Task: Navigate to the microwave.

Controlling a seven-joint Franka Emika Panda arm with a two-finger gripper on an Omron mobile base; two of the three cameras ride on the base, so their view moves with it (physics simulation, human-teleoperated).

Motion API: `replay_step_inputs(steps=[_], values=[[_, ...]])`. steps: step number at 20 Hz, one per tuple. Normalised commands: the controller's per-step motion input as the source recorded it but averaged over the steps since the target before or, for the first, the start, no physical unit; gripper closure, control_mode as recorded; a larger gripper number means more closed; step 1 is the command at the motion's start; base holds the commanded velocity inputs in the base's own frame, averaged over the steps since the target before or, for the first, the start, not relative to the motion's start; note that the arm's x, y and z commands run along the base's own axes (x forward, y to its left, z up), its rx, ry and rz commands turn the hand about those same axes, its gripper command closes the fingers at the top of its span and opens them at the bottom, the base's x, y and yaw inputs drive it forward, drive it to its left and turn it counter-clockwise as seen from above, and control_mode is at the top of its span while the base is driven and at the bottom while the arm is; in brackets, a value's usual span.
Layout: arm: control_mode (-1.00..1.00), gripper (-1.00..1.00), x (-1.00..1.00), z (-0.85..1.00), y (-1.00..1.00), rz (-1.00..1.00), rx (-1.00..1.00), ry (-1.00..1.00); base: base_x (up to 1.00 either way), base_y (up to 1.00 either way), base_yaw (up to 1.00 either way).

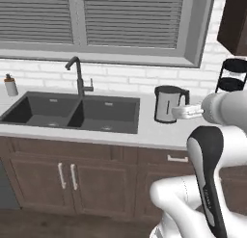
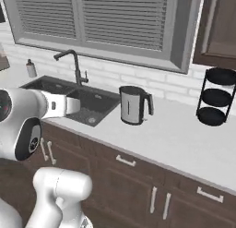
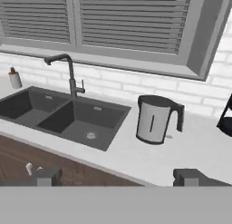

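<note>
Facing a counter (image 2: 184, 139) with dark sink (image 1: 72, 112) left, kettle (image 3: 156, 119) right, window behind. No microwave visible here. Gripper (image 3: 118, 177) spread wide, holding nothing. Best to keep the arm tucked while driving on, clear of cabinet fronts, scanning for the black glass door.

1 kettle (image 3: 154, 119), 1 faucet (image 3: 68, 73), 1 soap bottle (image 3: 15, 77), 1 tiered rack (image 2: 215, 97)

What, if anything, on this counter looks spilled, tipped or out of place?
Nothing stands out. The kettle stands upright on the counter right of the sink, the soap bottle is upright, and the tiered rack stands level.
</note>
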Motion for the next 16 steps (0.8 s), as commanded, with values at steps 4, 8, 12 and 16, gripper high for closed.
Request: replay_step_inputs(steps=[4, 8, 12, 16], values=[[1.0, -1.0, 0.0, 0.0, 0.0, 0.0, 0.0, 0.0, 0.0, 0.62, 0.83], [1.0, -1.0, 0.0, 0.0, 0.0, 0.0, 0.0, 0.0, 0.0, 0.31, 0.92], [1.0, -1.0, 0.0, 0.0, 0.0, 0.0, 0.0, 0.0, 0.0, 0.17, 0.95], [1.0, -1.0, 0.0, 0.0, 0.0, 0.0, 0.0, 0.0, 0.22, 0.01, 0.9]])
